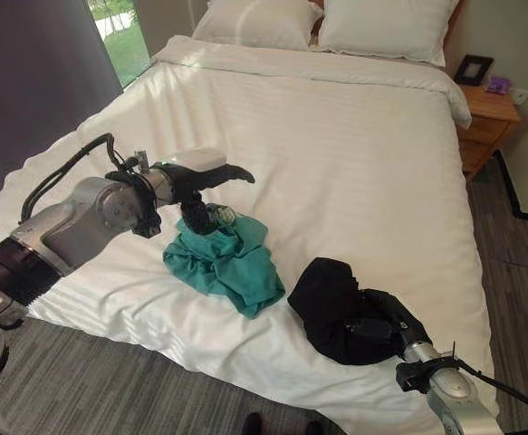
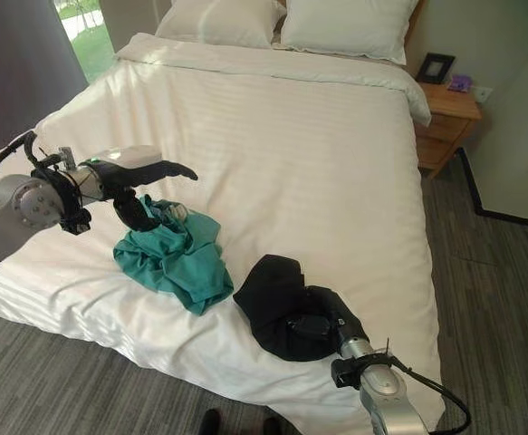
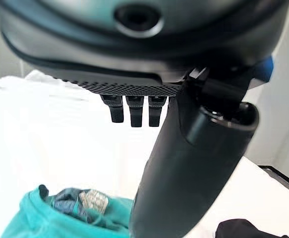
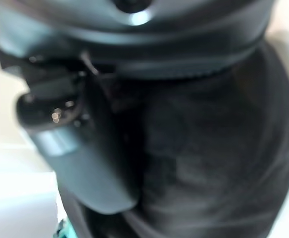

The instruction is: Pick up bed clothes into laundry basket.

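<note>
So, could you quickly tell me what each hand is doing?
Left hand: open, above the teal garment.
Right hand: buried in the black garment; cannot tell.

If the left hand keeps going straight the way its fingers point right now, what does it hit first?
Probably the teal garment. The left hand sits at its upper edge with the fingers angled down toward the cloth. Depth is unclear, so they may already touch it.
</note>
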You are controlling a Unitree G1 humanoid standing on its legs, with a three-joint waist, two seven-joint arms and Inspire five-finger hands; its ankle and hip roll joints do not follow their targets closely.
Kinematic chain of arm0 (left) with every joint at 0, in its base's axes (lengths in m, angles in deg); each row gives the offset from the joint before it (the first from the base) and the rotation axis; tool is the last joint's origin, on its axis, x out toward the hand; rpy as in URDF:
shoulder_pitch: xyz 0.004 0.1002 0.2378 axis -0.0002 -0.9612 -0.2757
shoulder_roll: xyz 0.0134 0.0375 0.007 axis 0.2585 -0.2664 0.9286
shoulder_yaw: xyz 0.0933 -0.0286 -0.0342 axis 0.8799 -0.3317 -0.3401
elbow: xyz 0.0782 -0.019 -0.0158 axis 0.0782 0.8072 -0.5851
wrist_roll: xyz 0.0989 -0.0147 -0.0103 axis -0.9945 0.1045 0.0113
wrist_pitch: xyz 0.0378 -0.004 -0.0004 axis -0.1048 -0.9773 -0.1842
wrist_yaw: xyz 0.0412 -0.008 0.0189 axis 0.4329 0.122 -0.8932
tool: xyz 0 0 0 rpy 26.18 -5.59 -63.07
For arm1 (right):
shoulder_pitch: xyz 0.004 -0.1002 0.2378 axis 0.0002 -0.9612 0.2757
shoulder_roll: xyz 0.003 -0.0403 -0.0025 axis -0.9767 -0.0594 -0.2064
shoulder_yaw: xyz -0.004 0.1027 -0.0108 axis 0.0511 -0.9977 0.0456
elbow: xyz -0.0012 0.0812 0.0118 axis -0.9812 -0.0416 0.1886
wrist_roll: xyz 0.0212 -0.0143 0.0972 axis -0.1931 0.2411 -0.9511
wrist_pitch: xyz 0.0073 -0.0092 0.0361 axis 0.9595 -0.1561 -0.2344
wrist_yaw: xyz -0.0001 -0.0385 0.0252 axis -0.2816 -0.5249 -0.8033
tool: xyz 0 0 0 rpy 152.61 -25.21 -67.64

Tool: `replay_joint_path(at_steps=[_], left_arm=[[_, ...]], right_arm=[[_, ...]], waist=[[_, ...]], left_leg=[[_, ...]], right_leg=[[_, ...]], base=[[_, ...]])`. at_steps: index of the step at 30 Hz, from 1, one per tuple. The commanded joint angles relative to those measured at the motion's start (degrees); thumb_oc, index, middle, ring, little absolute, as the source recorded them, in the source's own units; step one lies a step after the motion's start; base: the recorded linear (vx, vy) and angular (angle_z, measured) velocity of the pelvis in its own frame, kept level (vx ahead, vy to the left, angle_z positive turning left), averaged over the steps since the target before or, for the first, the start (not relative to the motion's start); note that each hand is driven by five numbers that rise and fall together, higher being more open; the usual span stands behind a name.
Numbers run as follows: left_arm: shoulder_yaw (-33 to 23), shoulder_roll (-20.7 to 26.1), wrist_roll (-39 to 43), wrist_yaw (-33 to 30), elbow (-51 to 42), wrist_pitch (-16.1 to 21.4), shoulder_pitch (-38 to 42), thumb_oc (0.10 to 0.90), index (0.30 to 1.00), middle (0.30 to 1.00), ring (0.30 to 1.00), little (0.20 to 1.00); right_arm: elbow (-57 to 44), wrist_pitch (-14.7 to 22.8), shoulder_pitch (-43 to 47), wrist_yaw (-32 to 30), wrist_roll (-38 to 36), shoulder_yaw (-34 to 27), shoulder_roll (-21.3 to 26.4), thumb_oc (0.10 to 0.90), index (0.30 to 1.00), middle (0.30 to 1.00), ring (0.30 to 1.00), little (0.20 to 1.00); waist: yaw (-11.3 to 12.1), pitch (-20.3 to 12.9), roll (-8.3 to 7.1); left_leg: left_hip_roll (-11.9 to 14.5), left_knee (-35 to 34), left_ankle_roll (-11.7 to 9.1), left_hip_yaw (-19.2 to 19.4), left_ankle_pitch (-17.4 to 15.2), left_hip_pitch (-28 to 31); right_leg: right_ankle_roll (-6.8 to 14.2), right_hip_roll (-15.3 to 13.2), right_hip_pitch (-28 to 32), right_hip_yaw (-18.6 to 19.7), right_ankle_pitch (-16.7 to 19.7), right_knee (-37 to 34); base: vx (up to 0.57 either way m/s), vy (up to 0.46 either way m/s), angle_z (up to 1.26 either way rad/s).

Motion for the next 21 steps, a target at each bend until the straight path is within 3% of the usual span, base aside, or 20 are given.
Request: replay_joint_path(at_steps=[1,6,11,14,17,18,21], left_arm=[[-2.51,-0.78,-2.64,-4.29,1.15,2.58,6.75,0.800,0.900,0.900,0.900,0.900],[-2.28,-2.94,-5.15,-5.52,5.33,2.33,5.76,0.800,0.900,0.900,0.900,0.900],[-1.16,-9.45,-11.75,-9.20,14.01,1.66,6.47,0.800,0.900,0.900,0.900,0.900],[-1.48,-15.25,-16.68,-12.13,25.36,0.52,5.80,0.800,0.900,0.900,0.900,0.900],[-0.76,-18.02,-19.53,-13.77,31.65,0.11,6.70,0.800,0.900,0.900,0.900,0.900],[-1.40,-20.79,-20.70,-15.11,38.81,-0.24,6.21,0.800,0.900,0.900,0.900,0.900],[-1.34,-20.95,-20.72,-15.26,39.13,-0.08,6.30,0.800,0.900,0.900,0.900,0.900]], right_arm=[[-4.60,6.37,1.18,0.03,-2.51,-4.50,3.93,0.400,0.300,0.300,0.300,0.300],[-4.79,6.44,1.98,0.03,-2.74,-4.04,4.48,0.400,0.300,0.300,0.300,0.300],[-5.24,6.78,4.18,-0.74,-2.72,-2.91,5.43,0.400,0.300,0.300,0.300,0.300],[-5.36,7.25,5.15,-0.95,-2.17,-1.35,6.30,0.400,0.300,0.300,0.300,0.300],[-5.18,7.41,5.99,-1.29,-2.01,-0.74,6.67,0.400,0.300,0.300,0.300,0.300],[-5.41,7.56,6.57,-1.47,-2.15,-0.01,6.80,0.400,0.300,0.300,0.300,0.300],[-5.38,7.57,6.60,-1.49,-2.17,0.00,6.83,0.400,0.300,0.300,0.300,0.300]], waist=[[0.42,-3.63,0.72],[-0.07,-2.85,0.29],[-1.49,-0.75,-0.87],[-3.15,1.62,-2.48],[-3.95,2.46,-3.37],[-5.06,3.24,-4.61],[-5.01,3.12,-4.57]], left_leg=[[-0.34,-0.01,-0.13,-1.95,-3.02,-3.00],[-0.24,-0.01,-0.08,-1.61,-2.97,-3.54],[-0.01,-0.01,0.11,-0.58,-3.20,-4.92],[0.76,-0.01,0.06,0.68,-2.61,-7.01],[1.26,-0.01,-0.13,1.33,-2.22,-8.64],[1.75,-0.01,-0.37,1.90,-1.94,-9.71],[1.78,-0.01,-0.39,1.95,-1.92,-9.86]], right_leg=[[4.20,-2.03,2.95,-1.07,-5.56,1.64],[4.32,-2.00,2.15,-0.95,-5.37,1.81],[4.28,-1.78,0.61,-0.52,-5.52,1.93],[4.22,-1.15,-1.88,0.03,-4.74,2.15],[4.13,-0.54,-3.65,0.40,-4.22,2.18],[3.96,-0.02,-4.81,0.66,-3.54,1.88],[3.96,0.01,-4.98,0.71,-3.50,1.88]], base=[[0.00,0.000,0.00],[0.00,0.000,0.00],[-0.05,0.005,-0.03],[-0.09,0.009,-0.11],[-0.10,-0.013,-0.18],[-0.07,-0.018,-0.11],[-0.02,-0.006,-0.06]])
